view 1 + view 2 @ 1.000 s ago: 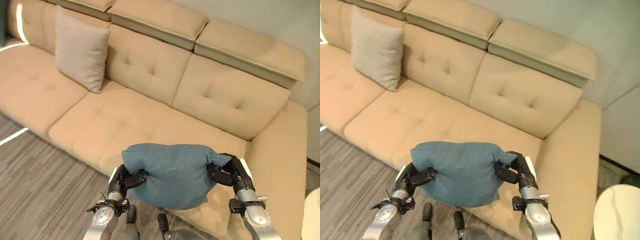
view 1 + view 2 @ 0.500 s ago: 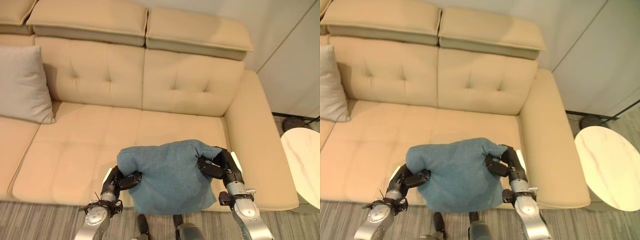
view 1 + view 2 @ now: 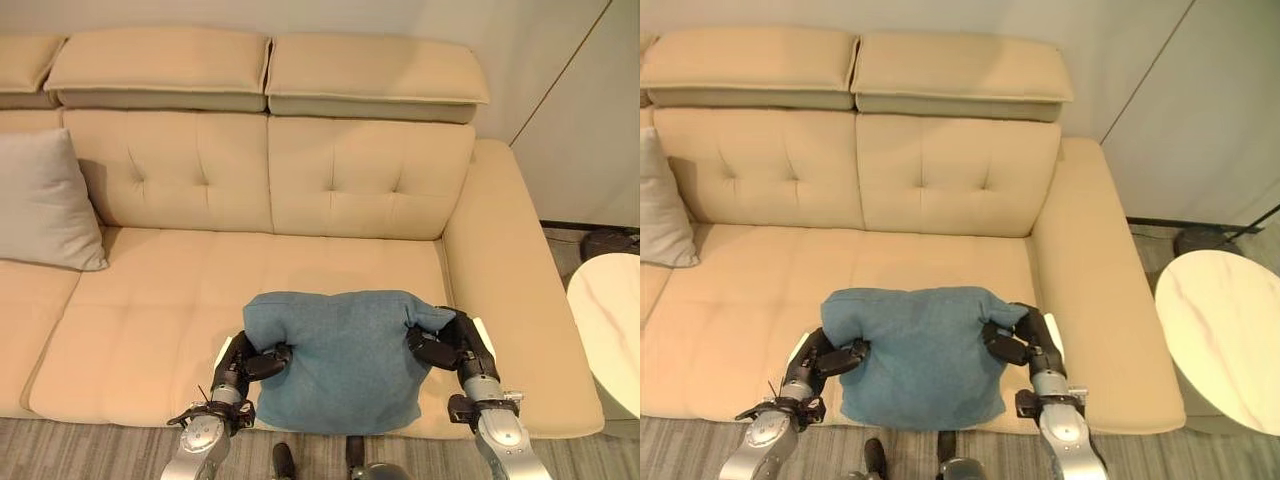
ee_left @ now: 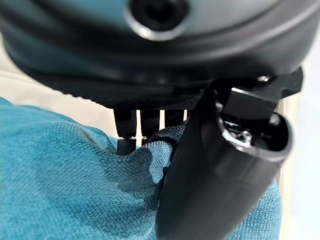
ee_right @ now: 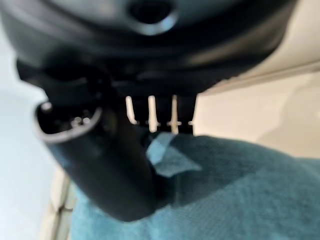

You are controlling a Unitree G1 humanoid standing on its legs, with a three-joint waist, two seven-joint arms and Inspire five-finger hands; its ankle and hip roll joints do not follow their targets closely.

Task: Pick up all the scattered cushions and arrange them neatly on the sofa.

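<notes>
Left eye view has the teal cushion (image 3: 335, 360) hanging between the two hands in front of the sofa (image 3: 250, 270), its lower edge dropping past the front lip of the seat. The left hand (image 3: 243, 365) pinches the cushion's upper left corner and the right hand (image 3: 448, 347) pinches the upper right one; each wrist view shows the thumb (image 4: 215, 175) pressed into the teal cloth with the fingers (image 5: 150, 112) curled behind it, so both hands are gripping the cushion. Its long axis runs side to side, roughly parallel to the sofa back, and it hangs close to level.

The relation that matters: the cushion sits low and at the near edge of the right-hand seat, while the backrest it should lean on lies straight ahead and higher, well apart from it. Neither hand is clearly nearer the backrest, so my reading is that the placing calls for both arms to reach forward and up together, keeping the top edge level.

A grey cushion (image 3: 40, 205) already leans upright against the backrest at the far left, well apart from the teal one. A round white side table (image 3: 1225, 335) stands beyond the sofa's right arm.
</notes>
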